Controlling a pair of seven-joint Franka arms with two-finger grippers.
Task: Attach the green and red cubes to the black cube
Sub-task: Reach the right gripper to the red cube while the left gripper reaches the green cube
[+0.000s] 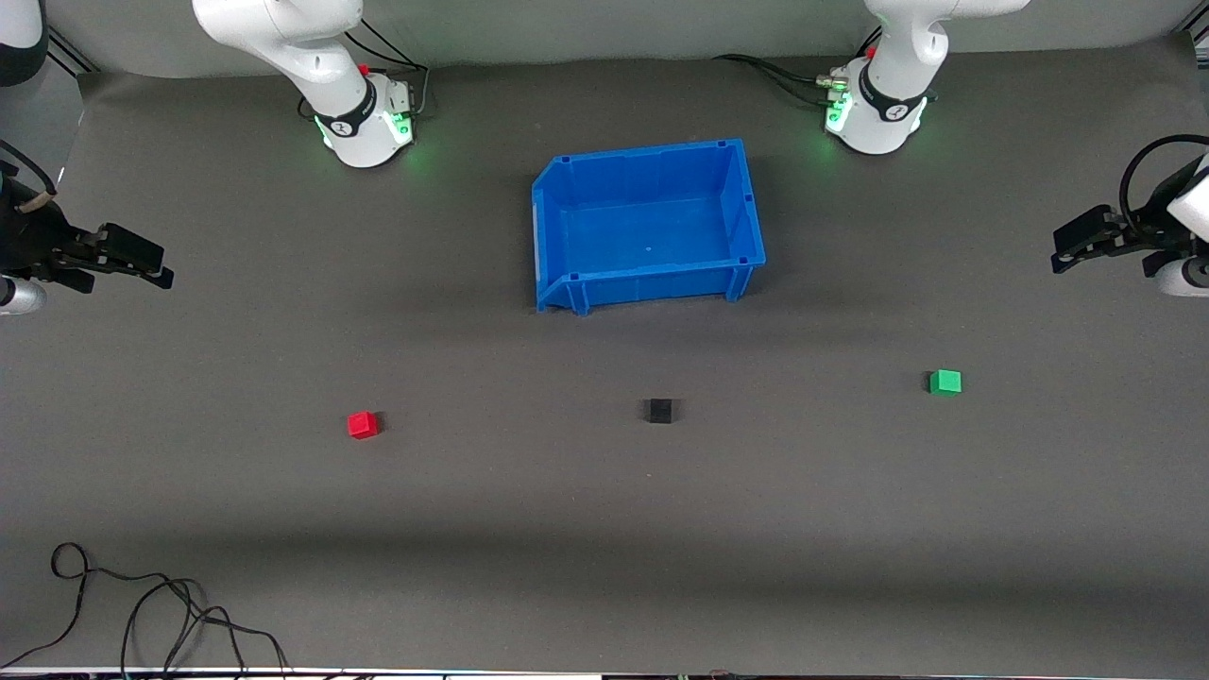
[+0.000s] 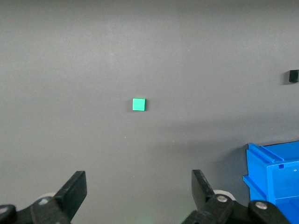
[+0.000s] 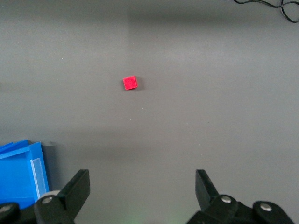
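The black cube sits on the grey mat, nearer to the front camera than the blue bin. The red cube lies toward the right arm's end, the green cube toward the left arm's end. The three cubes lie well apart. My left gripper hangs open and empty at the table's end; in the left wrist view it is apart from the green cube, with the black cube at the picture's edge. My right gripper hangs open and empty at the other end; its wrist view shows the red cube.
An empty blue bin stands in the middle between the two arm bases; a corner shows in the left wrist view and the right wrist view. Black cables lie near the front edge at the right arm's end.
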